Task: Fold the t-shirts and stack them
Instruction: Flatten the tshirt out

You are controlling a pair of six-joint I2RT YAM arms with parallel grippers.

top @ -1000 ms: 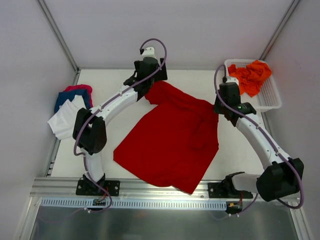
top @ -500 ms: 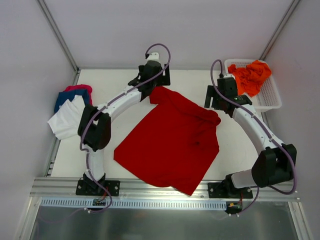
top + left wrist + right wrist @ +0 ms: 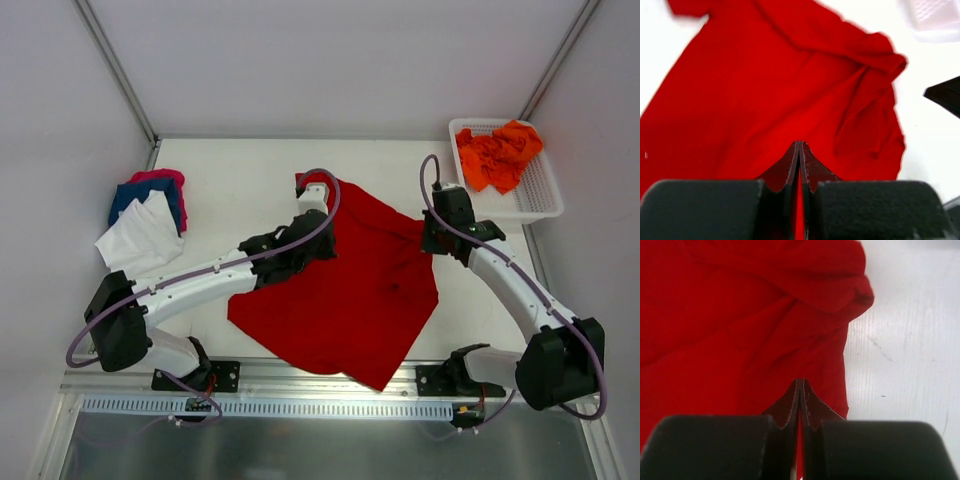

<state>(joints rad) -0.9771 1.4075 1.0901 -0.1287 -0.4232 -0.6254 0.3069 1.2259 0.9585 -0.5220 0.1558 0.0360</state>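
Note:
A deep red t-shirt (image 3: 350, 285) lies spread and creased in the middle of the table, one sleeve corner (image 3: 303, 181) at the far left. My left gripper (image 3: 318, 245) hovers over its left part, shut with nothing in it; the left wrist view shows the fingertips (image 3: 799, 145) pressed together above red cloth (image 3: 765, 85). My right gripper (image 3: 432, 240) is at the shirt's bunched right edge, shut and empty too (image 3: 800, 382), with the cloth (image 3: 740, 315) below it. Orange t-shirts (image 3: 497, 152) fill the basket. White (image 3: 140, 240), blue (image 3: 128, 197) and pink (image 3: 160, 177) t-shirts are stacked at the left.
The white mesh basket (image 3: 545, 195) stands at the far right corner and shows in the left wrist view (image 3: 935, 15). Metal frame posts rise at both far corners. A metal rail (image 3: 330, 375) runs along the near edge by the arm bases.
The left gripper shut, and the right one opened and shut again, letting go of the red shirt's far right corner. The left arm swung back toward the near side, over the shirt. The right gripper moved slightly nearer.

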